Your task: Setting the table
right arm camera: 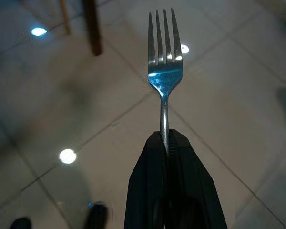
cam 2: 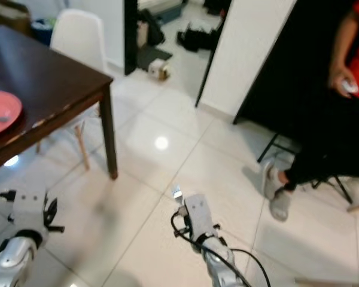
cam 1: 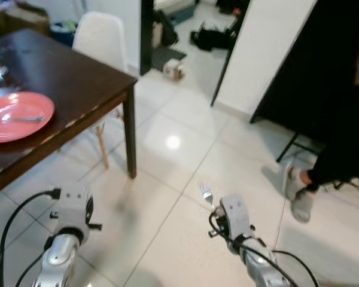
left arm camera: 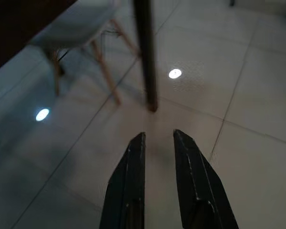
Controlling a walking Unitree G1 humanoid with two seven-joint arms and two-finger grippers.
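Table (cam 1: 78, 78) on the left already carries a red plate (cam 1: 24, 122) with a spoon (cam 1: 15, 119) lying on it, so the setting looks partly done. Left gripper (left arm camera: 157, 143) hangs empty over the floor, fingers slightly parted. Right gripper (right arm camera: 166, 138) is clamped on a fork (right arm camera: 164, 71), well apart from the table and not yet placed.

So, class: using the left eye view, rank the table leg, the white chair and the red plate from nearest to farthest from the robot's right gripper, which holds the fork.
From the right gripper, shut on the fork:
1. Table leg, to its left at the table's near corner.
2. Red plate, far left on the tabletop.
3. White chair, behind the table, farther back.
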